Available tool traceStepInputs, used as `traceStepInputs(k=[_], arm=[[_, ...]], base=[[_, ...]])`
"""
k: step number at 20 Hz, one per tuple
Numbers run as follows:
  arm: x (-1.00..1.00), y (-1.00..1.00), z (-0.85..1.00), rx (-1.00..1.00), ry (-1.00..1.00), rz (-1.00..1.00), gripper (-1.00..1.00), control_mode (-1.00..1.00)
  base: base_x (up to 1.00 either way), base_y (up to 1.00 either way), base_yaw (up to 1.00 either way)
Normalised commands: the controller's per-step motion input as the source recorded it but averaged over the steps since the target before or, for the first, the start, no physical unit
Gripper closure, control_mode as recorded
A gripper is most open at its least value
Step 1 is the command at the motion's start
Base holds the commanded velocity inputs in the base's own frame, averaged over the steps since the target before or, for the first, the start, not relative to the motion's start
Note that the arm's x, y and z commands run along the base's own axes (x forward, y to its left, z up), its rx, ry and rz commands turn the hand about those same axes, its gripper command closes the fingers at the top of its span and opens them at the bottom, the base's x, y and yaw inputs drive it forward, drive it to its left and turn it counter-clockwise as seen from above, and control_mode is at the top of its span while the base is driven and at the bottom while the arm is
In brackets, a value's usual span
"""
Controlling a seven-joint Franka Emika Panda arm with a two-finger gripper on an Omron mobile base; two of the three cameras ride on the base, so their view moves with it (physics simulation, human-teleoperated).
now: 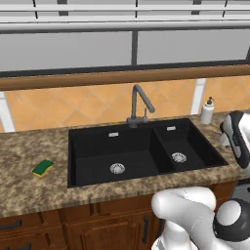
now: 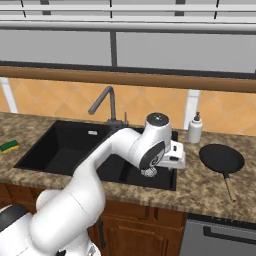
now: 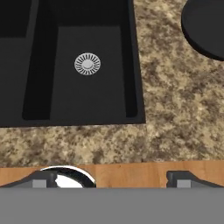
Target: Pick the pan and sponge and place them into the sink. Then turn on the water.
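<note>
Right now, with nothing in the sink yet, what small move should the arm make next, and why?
Probably swing the gripper toward its right, over the pan. The pan sits on the counter right of the sink, close to the hand, while the sponge lies far off on the sink's left side. The jaws stand apart with nothing between them, so they look ready for the pan.

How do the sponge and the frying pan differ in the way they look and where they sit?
The sponge is small, rectangular and green over yellow; the pan is round, black, much larger and has a handle. The sponge lies on the counter to the left of the sink, the pan on the counter to its right, near the soap bottle. Both rest flat on the counter, outside the sink, with nothing touching them.
</note>
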Motion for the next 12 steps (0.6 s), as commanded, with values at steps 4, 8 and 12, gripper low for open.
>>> traceStepInputs(k=[4,8,12], arm=[[0.36,-0.78,-0.28,0.00,0.00,-0.01,-1.00,-1.00],[0.38,-0.72,-0.11,0.00,0.02,0.00,-1.00,-1.00],[0.40,-0.62,-0.06,0.00,0.00,0.00,-1.00,-1.00]], base=[[0.00,0.00,0.00],[0.00,0.00,0.00],[0.00,0.00,0.00]])
